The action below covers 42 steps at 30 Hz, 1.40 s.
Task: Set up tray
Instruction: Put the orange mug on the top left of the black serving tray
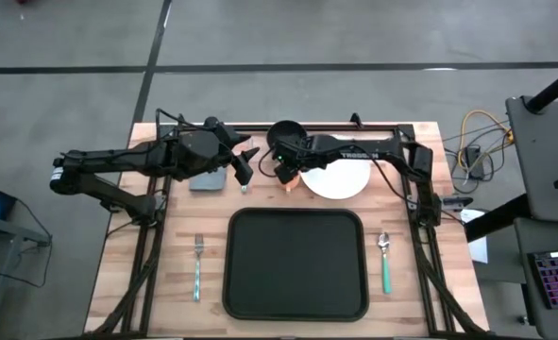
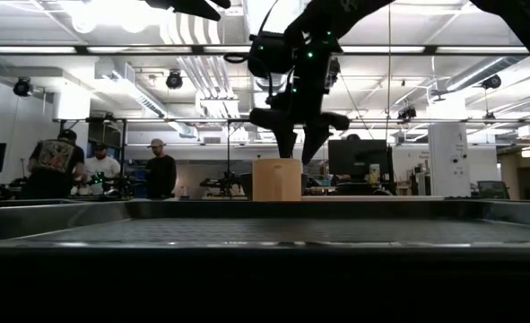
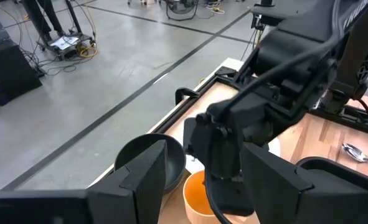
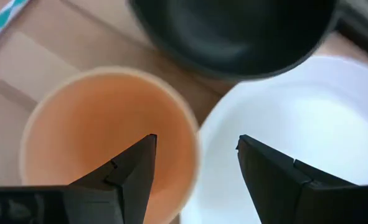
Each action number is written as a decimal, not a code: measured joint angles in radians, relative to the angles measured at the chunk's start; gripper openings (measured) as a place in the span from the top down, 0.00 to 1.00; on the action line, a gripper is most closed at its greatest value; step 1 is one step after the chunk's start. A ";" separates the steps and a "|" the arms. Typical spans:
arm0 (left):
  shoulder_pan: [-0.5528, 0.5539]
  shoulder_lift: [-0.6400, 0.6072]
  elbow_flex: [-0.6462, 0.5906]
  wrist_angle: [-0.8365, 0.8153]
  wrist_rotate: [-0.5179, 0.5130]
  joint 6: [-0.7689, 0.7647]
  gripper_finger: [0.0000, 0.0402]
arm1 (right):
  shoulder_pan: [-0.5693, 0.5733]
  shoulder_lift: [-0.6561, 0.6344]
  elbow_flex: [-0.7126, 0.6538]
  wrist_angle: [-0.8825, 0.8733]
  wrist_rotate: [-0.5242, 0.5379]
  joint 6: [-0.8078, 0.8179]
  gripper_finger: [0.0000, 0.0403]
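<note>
The black tray (image 1: 295, 263) lies bare at the table's near middle. Behind it an orange cup (image 1: 291, 182) stands upright on the wood, next to a white plate (image 1: 343, 178) and a black bowl (image 1: 286, 137). My right gripper (image 4: 196, 140) hangs open just above the cup (image 4: 103, 143), pointing steeply down. One finger is over the cup's hollow, the other over the plate (image 4: 296, 118). In the low view its fingertips (image 2: 300, 148) reach down to the cup's rim (image 2: 276, 161). My left gripper (image 1: 244, 165) waits open and raised, to the cup's left.
A fork (image 1: 197, 266) lies left of the tray and a spoon (image 1: 385, 262) right of it, both with teal handles. A small grey napkin (image 1: 209, 179) lies under my left arm. People stand in the room beyond the table (image 2: 103, 166).
</note>
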 joint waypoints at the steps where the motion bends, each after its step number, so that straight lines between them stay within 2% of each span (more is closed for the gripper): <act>1: 0.000 0.000 0.000 0.000 0.000 0.000 0.54 | 0.000 0.000 -0.011 0.015 -0.011 0.001 0.47; 8: 0.000 0.000 0.000 0.000 0.000 0.000 0.54 | 0.003 0.000 -0.045 0.047 -0.025 -0.009 0.50; 20: 0.000 0.000 0.000 0.001 0.000 0.000 0.54 | 0.007 -0.001 -0.029 0.065 -0.023 -0.071 0.83; 27: 0.000 0.000 0.000 0.001 0.000 0.000 0.54 | 0.006 -0.001 -0.030 0.064 -0.026 -0.084 0.95; 34: 0.000 0.000 0.000 0.000 0.000 0.000 0.54 | 0.009 -0.001 -0.009 0.019 -0.091 -0.114 0.97; 42: 0.000 0.000 -0.001 0.000 -0.001 0.000 0.54 | 0.047 -0.012 0.116 -0.080 -0.103 -0.197 0.98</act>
